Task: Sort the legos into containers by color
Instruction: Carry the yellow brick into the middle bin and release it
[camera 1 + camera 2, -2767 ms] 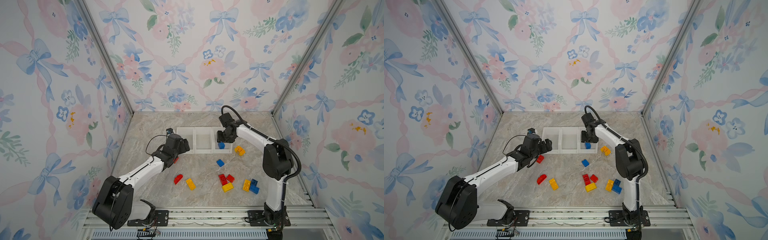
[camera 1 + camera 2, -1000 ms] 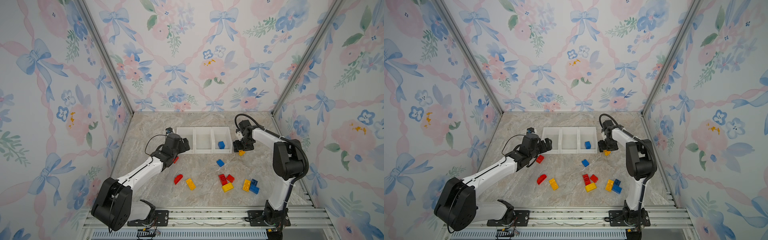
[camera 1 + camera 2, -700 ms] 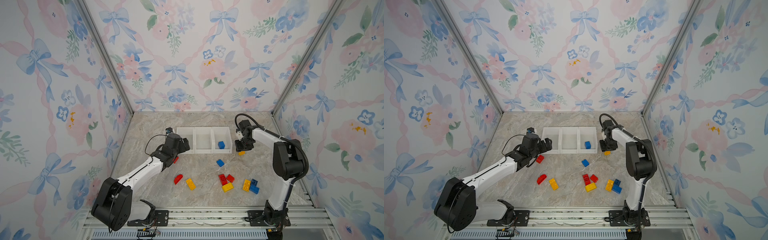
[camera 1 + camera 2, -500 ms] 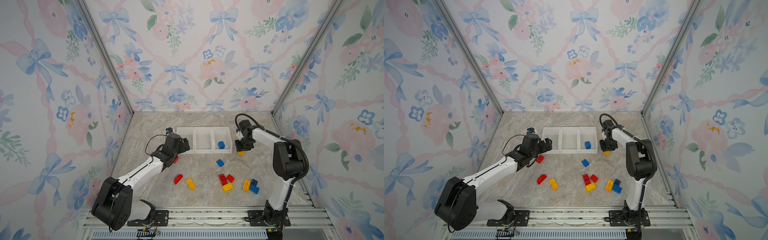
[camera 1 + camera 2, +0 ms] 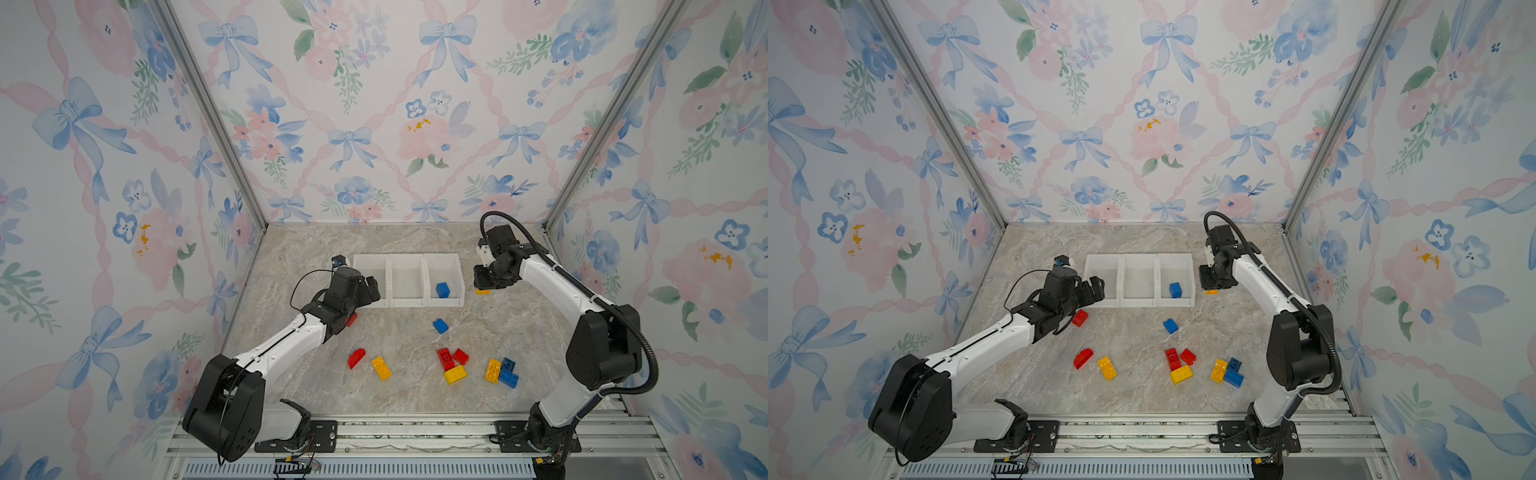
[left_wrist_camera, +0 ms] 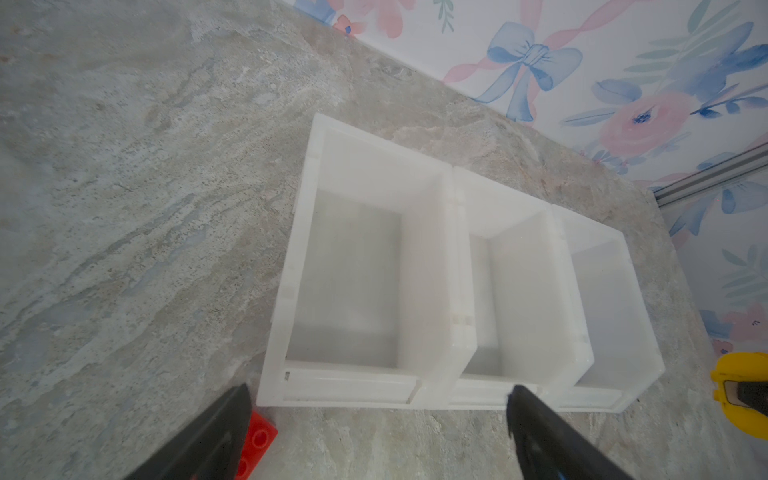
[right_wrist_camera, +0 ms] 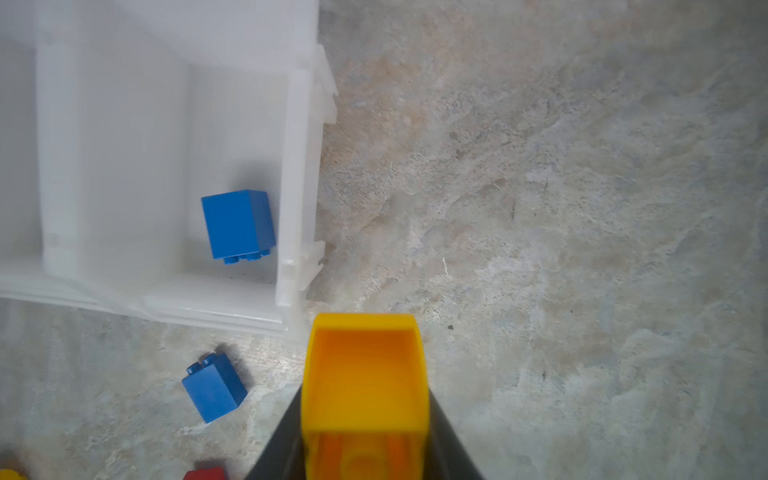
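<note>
Over the marble tabletop (image 5: 374, 399), the right gripper (image 5: 482, 286) has just clamped a yellow brick (image 7: 365, 365) between its jaws, ready for the containers (image 5: 407, 305); the left gripper (image 6: 378, 399) gapes empty.

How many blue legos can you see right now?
4. The first blue lego lies in the rightmost container; second on the table before it; third and fourth touch, at front right. Others may hide under arms.

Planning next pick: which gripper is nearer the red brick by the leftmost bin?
Left. The left gripper is open beside the red brick; the right gripper, shut on a yellow brick, is at the far end of the bins.
</note>
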`<state>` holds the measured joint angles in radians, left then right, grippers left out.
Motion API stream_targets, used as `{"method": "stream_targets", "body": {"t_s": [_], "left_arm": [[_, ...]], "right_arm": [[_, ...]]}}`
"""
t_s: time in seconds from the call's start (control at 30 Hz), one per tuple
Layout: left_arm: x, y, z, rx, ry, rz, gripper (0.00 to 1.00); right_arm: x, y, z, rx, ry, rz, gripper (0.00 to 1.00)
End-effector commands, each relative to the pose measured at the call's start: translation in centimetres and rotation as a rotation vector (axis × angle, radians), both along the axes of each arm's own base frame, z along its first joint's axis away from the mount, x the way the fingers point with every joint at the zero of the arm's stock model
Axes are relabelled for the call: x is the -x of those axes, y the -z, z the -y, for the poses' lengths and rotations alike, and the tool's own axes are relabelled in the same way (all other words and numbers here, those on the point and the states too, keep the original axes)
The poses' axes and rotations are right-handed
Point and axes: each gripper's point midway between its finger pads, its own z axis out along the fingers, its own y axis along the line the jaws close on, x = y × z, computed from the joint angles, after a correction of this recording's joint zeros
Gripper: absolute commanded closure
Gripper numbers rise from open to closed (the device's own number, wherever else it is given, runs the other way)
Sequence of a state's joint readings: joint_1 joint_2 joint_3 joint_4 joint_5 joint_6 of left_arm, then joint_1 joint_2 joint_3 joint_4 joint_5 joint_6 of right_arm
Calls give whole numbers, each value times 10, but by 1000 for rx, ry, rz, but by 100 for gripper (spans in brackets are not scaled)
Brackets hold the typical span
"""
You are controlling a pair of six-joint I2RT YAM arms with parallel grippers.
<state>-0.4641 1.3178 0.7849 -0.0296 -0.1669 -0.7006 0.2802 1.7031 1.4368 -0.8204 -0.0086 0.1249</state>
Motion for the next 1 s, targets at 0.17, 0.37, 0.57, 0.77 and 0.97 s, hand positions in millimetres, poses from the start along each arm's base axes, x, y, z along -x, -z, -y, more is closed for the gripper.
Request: {"method": "stream_targets", "body": {"t_s": [0.17, 0.37, 0.57, 0.77, 0.97], "left_arm": [[14, -4, 2, 35, 65, 10, 2], [21, -2, 0, 54, 96, 2, 2], [23, 1, -3, 61, 109, -3, 2], [37, 30, -8, 15, 158, -61, 2], [42, 34, -10, 32, 183, -66, 2]], "right_arm": [[4, -45, -96, -124, -131, 96, 69], [-2, -50, -153, -163, -182, 118, 68], [-10, -35, -191, -138, -224, 95, 68], [-25, 2, -210, -77, -226, 71, 67], [-32, 44, -217, -62, -167, -7, 67]]}}
